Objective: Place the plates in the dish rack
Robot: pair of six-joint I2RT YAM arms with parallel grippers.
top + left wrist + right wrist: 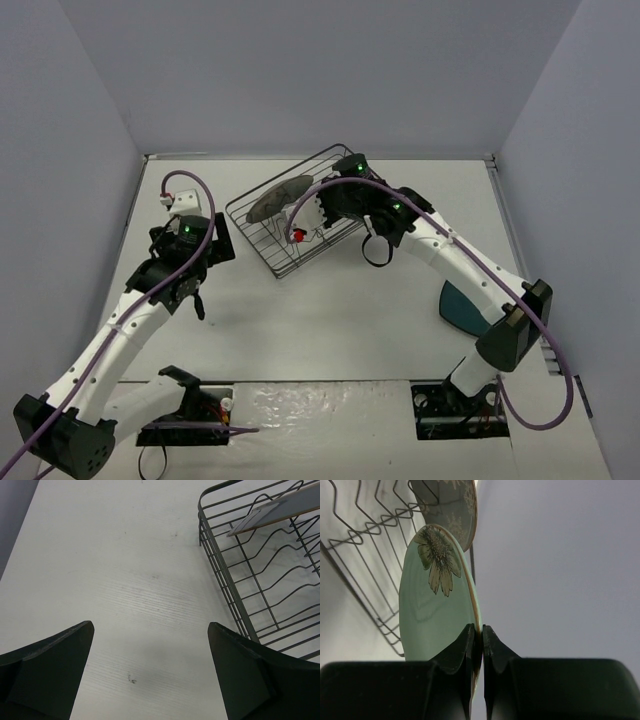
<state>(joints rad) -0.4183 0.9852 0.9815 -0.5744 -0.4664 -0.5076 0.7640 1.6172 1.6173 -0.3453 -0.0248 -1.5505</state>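
Mint-green plate [437, 610] with flower mark: stands on edge, its rim pinched between the closed jaws of the right gripper [477, 630], at the black wire dish rack [250, 240]; whether it sits in the dividers cannot be told. Grey patterned plate [278, 200]: standing in the rack, just beyond the green one. Dark teal plate [460, 305]: flat on the white table [330, 320], partly behind the right arm, well apart from the rack. Left gripper [150, 630]: jaws wide apart, holding nothing, above the table beside the rack.
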